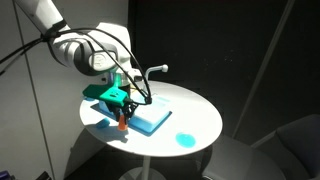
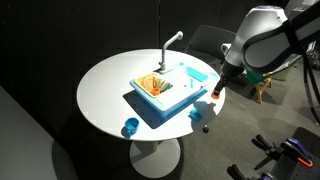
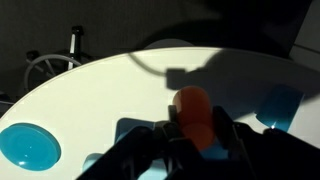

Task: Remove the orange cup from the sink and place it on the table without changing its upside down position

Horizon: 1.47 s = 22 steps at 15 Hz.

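We have the end effector (image 2: pixel 217 90) pinching the cup (image 2: pixel 216 97). In the wrist view the cup (image 3: pixel 192 108) sits between the two dark fingers (image 3: pixel 228 138), which press in on it from either side. The cup is out of the sink (image 2: pixel 150 103). In both exterior views it hangs just beside the sink's long side, over the strip of tabletop (image 2: pixel 105 85) between the sink and the table's rim.

The coming move turns on the fact that the cup lies directly below the end effector, in line with its fingers, with bare tabletop directly below the cup. We judge that a straight descent is called for, with no sideways travel and no roll of the wrist.

In an exterior view the cup (image 1: pixel 119 125) shows as a small orange piece under the end effector (image 1: pixel 119 116). Its long axis looks roughly upright, matching the fingers. It is too small for us to tell which end is the mouth, so we cannot confirm from here that it is upside down. Its lower end does not touch the surface yet but hangs clear above it.

The landing strip is narrow, with the sink wall on one side and the rim near on the other, so any drift outward risks the cup going off the edge. The blue dish (image 3: pixel 28 148) lies well apart and is no obstacle.
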Available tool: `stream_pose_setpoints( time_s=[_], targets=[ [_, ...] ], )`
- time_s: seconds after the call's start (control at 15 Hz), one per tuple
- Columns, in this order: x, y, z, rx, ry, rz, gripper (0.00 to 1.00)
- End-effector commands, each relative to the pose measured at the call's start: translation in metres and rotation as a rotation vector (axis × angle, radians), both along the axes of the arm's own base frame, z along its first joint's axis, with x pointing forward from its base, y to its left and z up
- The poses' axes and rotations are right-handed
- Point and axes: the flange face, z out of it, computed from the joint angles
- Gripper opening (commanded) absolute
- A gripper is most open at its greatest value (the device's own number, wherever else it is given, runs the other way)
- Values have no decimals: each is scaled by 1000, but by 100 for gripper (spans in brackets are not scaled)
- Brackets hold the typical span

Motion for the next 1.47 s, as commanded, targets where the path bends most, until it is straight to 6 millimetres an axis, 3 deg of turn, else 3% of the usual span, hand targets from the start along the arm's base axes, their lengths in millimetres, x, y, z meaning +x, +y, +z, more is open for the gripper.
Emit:
stream_pose_setpoints(
  time_s=[0.0,1.4],
  targets=[
    [3,-7,-6,-3,-8,10,14],
    [18,-26,-39,-50,-15,96,14]
  ],
)
